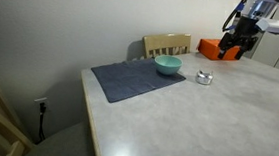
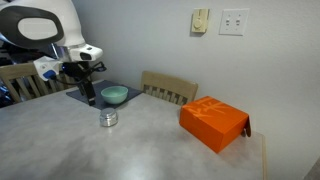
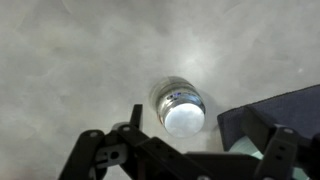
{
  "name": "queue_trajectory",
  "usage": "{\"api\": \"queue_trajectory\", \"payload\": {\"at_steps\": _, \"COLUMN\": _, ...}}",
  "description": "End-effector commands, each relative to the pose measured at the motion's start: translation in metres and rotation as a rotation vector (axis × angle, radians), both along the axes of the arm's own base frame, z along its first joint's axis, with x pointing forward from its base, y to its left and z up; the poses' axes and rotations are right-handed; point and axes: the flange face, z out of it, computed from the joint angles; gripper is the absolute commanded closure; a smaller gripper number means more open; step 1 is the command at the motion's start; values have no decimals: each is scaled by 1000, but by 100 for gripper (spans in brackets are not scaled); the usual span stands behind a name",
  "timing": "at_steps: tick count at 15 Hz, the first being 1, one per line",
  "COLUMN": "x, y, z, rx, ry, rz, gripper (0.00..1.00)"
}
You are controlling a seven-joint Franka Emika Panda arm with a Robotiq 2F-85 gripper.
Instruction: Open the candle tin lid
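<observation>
The candle tin [image 1: 204, 77] is small, round and silvery, and stands on the grey table between the teal bowl and the orange box. It also shows in an exterior view [image 2: 108, 118]. In the wrist view the tin [image 3: 178, 98] is seen from above, with its flat silvery lid [image 3: 185, 121] sitting on it. My gripper [image 1: 238, 43] hangs well above the table, apart from the tin, and shows in an exterior view [image 2: 80, 74] too. In the wrist view the gripper [image 3: 205, 142] is open and empty, with its fingers on either side below the tin.
A teal bowl [image 1: 168, 65] sits on a dark mat [image 1: 129, 81] next to the tin. An orange box [image 2: 213, 123] lies on the table [image 1: 216, 124]. A wooden chair [image 2: 170, 89] stands at the table's edge.
</observation>
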Motion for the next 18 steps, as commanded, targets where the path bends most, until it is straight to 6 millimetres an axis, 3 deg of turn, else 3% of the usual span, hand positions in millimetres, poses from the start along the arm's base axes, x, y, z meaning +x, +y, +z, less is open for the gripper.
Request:
{"api": "queue_trajectory", "payload": {"at_steps": 1, "x": 24, "y": 0, "z": -27, "rx": -31, "ry": 37, "rz": 11, "gripper": 0}}
{"api": "queue_trajectory", "payload": {"at_steps": 9, "x": 78, "y": -2, "z": -35, "rx": -17, "ry": 22, "rz": 3, "gripper": 0}}
{"api": "queue_trajectory", "payload": {"at_steps": 18, "x": 86, "y": 3, "z": -90, "rx": -34, "ry": 148, "rz": 7, "gripper": 0}}
